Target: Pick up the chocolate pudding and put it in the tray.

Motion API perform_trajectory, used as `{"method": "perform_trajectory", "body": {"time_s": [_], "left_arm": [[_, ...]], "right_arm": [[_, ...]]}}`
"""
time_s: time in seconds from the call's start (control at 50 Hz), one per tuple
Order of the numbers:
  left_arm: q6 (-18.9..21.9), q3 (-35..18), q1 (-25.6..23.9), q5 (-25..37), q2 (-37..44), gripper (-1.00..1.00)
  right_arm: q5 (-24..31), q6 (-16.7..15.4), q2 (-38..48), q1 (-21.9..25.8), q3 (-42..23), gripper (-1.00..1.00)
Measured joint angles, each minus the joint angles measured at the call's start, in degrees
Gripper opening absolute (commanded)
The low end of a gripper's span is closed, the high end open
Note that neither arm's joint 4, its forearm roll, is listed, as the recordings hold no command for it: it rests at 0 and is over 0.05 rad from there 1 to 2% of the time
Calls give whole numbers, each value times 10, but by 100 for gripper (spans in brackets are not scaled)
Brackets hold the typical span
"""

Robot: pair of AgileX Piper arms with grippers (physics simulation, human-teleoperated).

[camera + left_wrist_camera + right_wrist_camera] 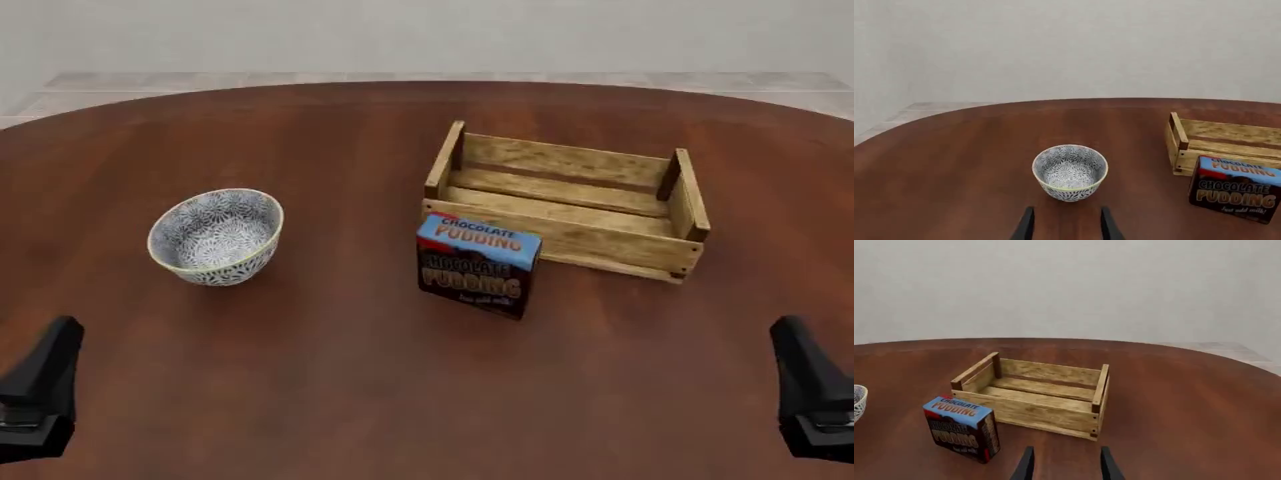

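Left end effector (1067, 226): near the counter's (334, 390) near-left edge, fingers parted, holding nothing
Bowl (216, 238): blue-white patterned, on the counter's left half
Chocolate pudding (478, 265): upright near mid-counter, just in front of the tray's near-left corner; reads "CHOCOLATE PUDDING" on top and front
Tray (566, 201): wooden slats, right of centre, nothing inside
Right end effector (1067, 466): near-right edge, fingers parted, holding nothing
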Motion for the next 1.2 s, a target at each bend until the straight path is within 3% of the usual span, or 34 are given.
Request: {"method": "perform_trajectory", "body": {"time_s": [0.62,0.96,1.2], "left_arm": [[0,-2,0,-1,3,100],[0,-2,0,-1,3,100],[0,-2,0,-1,3,100]], "right_arm": [[8,2,5,4,-14,100],[27,17,61,34,-105,100],[14,-21,174,56,-183,100]]}}
